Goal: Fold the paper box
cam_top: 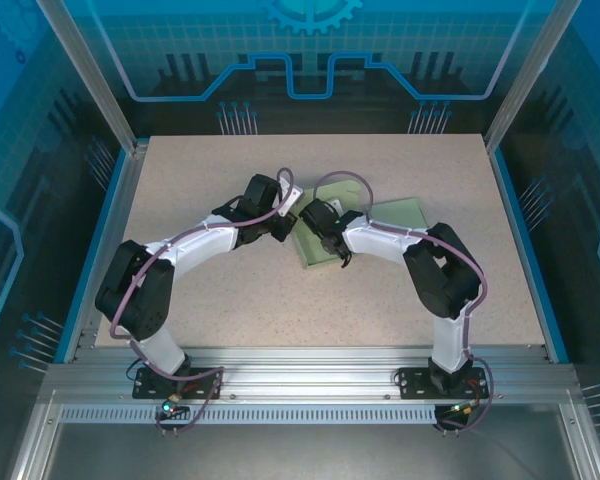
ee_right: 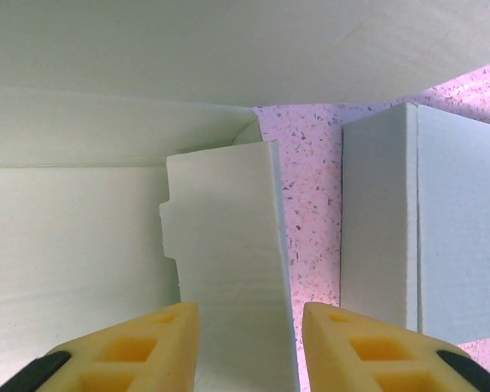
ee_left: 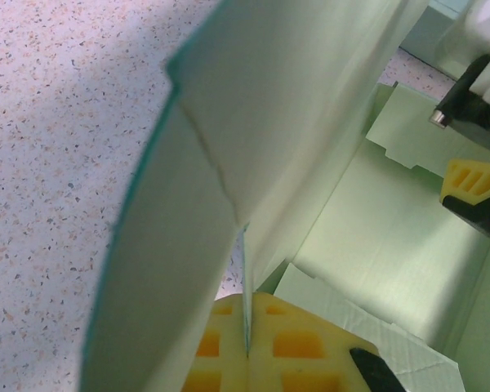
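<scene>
The pale green paper box [cam_top: 395,215] lies partly unfolded at the table's centre, under both wrists. My left gripper [ee_left: 247,331] is shut on the thin edge of a raised side panel [ee_left: 294,98], which stands up from the table; in the top view this gripper [cam_top: 286,212] sits at the box's left end. My right gripper [ee_right: 249,343] is open, and a narrow flap [ee_right: 229,245] of the box lies between its yellow fingers [ee_right: 139,347], touching neither. Seen from above, the right gripper [cam_top: 332,248] points down at the box's right side. A yellow right fingertip [ee_left: 472,181] shows over the box floor.
The speckled table [cam_top: 280,300] has free room in front of and behind the box. Blue-edged rails [cam_top: 100,230] and glass walls border the table. Both arms meet over the box, wrists close together. Another box panel [ee_right: 425,220] stands to the right of the right fingers.
</scene>
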`<state>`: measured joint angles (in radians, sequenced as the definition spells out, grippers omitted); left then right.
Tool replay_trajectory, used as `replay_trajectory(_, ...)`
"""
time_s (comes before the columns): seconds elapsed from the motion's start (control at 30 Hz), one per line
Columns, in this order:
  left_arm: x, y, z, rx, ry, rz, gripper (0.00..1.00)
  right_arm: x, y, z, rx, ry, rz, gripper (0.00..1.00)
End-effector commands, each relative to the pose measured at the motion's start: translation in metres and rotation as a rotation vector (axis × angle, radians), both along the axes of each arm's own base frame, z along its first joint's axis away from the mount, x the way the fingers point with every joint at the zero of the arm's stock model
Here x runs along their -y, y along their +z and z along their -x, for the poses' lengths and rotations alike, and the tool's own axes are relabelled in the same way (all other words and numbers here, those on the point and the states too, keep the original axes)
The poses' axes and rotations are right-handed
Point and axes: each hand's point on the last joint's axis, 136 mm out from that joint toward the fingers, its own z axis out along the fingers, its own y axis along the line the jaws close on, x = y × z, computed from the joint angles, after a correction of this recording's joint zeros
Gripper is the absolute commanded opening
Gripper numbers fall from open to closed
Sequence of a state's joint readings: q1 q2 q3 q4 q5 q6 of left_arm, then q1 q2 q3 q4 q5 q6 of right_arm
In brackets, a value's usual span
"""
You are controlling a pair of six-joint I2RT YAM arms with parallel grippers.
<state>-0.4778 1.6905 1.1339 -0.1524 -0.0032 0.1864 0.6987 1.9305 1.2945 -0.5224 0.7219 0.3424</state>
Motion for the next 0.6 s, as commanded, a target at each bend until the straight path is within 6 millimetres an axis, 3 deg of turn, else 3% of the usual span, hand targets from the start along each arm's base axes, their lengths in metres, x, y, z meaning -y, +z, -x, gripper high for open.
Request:
replay_trajectory(0.0, -0.005, -0.009, 0.007, -0.02, -0.017, -0.029, 0.03, 0.005, -0.008, -0.007, -0.017, -0.012, 0.001, 0.39)
replay_trajectory(0.2, -0.005, -0.011, 0.008, -0.022, -0.026, -0.034, 0.03, 0.011, -0.017, -0.015, -0.029, -0.019, -0.003, 0.38)
replay_trajectory(0.33, -0.005, -0.011, 0.008, -0.019, -0.028, -0.036, 0.03, 0.013, -0.021, -0.018, -0.035, -0.016, -0.015, 0.23)
replay_trajectory(0.57, -0.004, -0.008, 0.006, -0.014, -0.026, -0.025, 0.03, 0.022, -0.025, -0.02, -0.031, -0.019, 0.105, 0.23)
